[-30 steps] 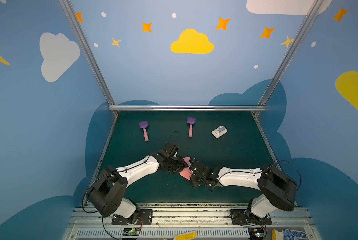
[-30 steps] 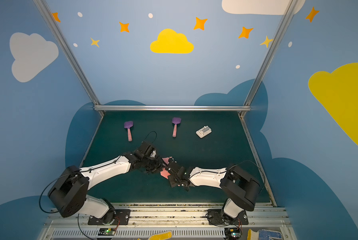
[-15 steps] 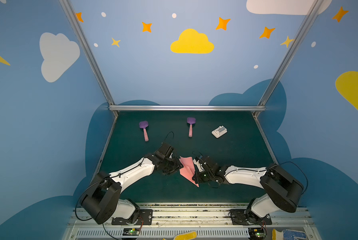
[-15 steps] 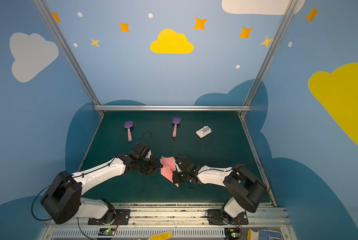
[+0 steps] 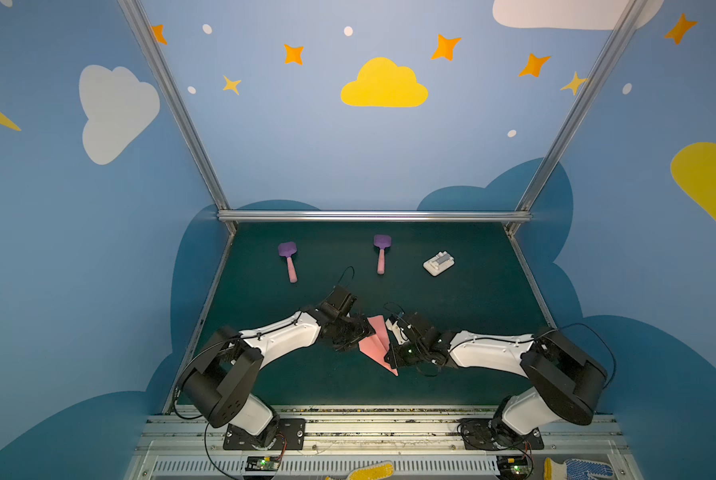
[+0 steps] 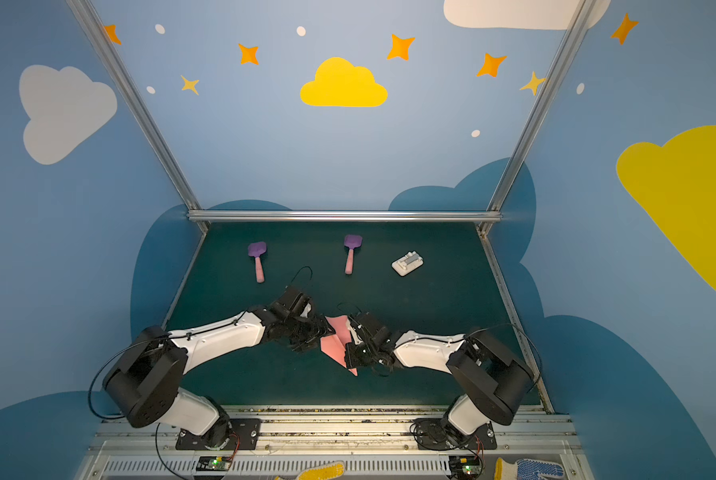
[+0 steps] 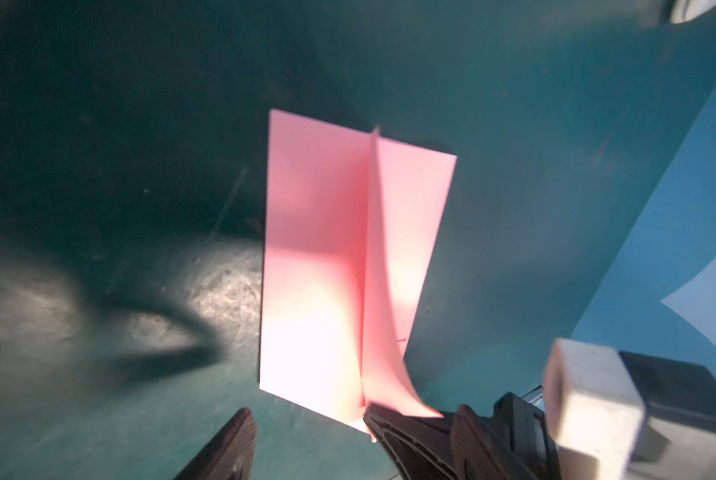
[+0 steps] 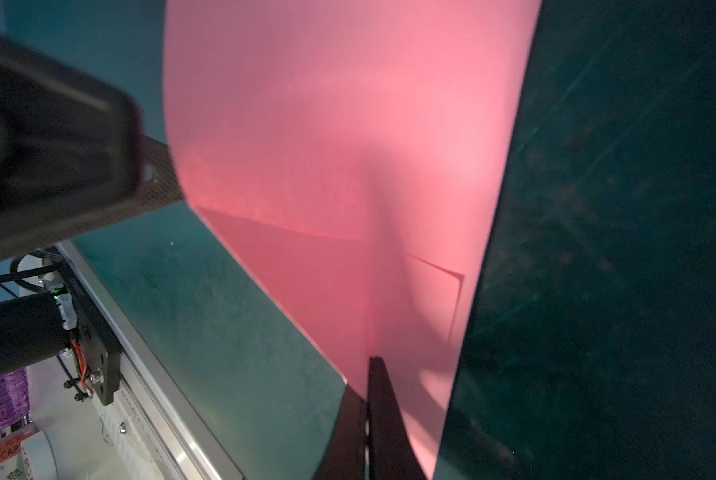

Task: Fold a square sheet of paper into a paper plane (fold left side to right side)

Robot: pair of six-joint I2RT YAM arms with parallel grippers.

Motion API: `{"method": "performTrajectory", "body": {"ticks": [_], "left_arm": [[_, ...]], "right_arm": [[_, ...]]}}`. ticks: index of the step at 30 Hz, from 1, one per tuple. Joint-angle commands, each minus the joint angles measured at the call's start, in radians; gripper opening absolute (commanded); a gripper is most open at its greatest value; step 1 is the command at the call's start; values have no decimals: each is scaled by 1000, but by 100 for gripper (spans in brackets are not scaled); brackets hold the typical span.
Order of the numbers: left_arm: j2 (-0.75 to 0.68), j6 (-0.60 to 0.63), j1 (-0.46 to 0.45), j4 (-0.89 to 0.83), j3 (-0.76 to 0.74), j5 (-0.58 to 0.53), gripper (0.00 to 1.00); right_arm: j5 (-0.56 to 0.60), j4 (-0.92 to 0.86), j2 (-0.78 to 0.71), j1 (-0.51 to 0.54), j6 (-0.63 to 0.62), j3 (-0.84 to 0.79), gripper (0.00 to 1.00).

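At mat [image 5: 451, 311] centre-front, plane [image 5: 375, 345] lies with its fin upright, right gripper [image 8: 366, 365] pinched shut on the fin, left gripper [image 7: 306, 411] spread wide and empty beside it; probably best to hold the pinch steady and bring left in over the paper to close on the raised fin.

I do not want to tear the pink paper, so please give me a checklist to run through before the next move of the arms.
1. Right pincer shut on the salmon-pink folded paper sheet: ok.
2. Left pincer jaws apart, not clamping the paper: ok.
3. Paper flat on the dark green mat: not ok, its middle flap stands up, curling.
4. Two purple-headed, pink-handled plastic spatulas and the white plastic block apart from the paper: ok.
5. Pointed tip undamaged: cannot tell, too small.
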Motion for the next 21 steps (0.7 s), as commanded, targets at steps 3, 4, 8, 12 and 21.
{"method": "performTrajectory", "body": {"ticks": [3, 4, 8, 12, 21], "left_arm": [[42, -26, -12, -4, 58, -6, 77], [50, -28, -13, -3, 63, -5, 77], [74, -31, -14, 2, 75, -1, 78], [92, -31, -15, 11, 84, 1, 76], [112, -22, -15, 18, 101, 16, 49]], "right_arm": [[25, -49, 2, 13, -26, 51, 6], [27, -51, 1, 16, -27, 52, 8], [28, -55, 7, 19, -31, 57, 9], [27, -60, 15, 23, -37, 62, 8], [33, -75, 23, 24, -47, 82, 22]]}}
